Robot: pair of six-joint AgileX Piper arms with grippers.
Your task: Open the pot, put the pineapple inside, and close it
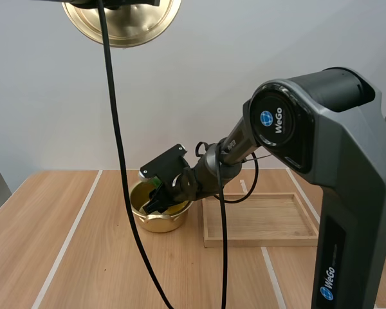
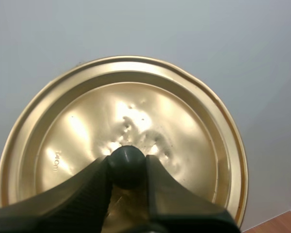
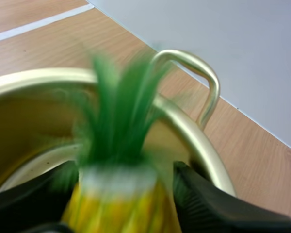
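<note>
My left gripper [image 2: 127,171] is shut on the black knob [image 2: 127,164] of the gold lid [image 2: 87,126]. It holds the lid [image 1: 122,26] high above the table, far above the pot. The open gold pot [image 1: 156,215] stands on the table left of the tray. My right gripper [image 1: 159,199] reaches down into the pot's mouth. It has just let go of a yellow pineapple [image 3: 121,206] with green leaves [image 3: 117,121], a finger [image 3: 208,204] open on each side. The fruit looks blurred and is dropping just inside the pot's rim [image 3: 189,133], near a looped handle [image 3: 203,82].
A shallow wooden tray [image 1: 260,239] lies right of the pot, holding nothing. My right arm [image 1: 309,129] stretches over the tray's back edge. Bare wooden tabletop [image 1: 64,257] spreads to the left and front.
</note>
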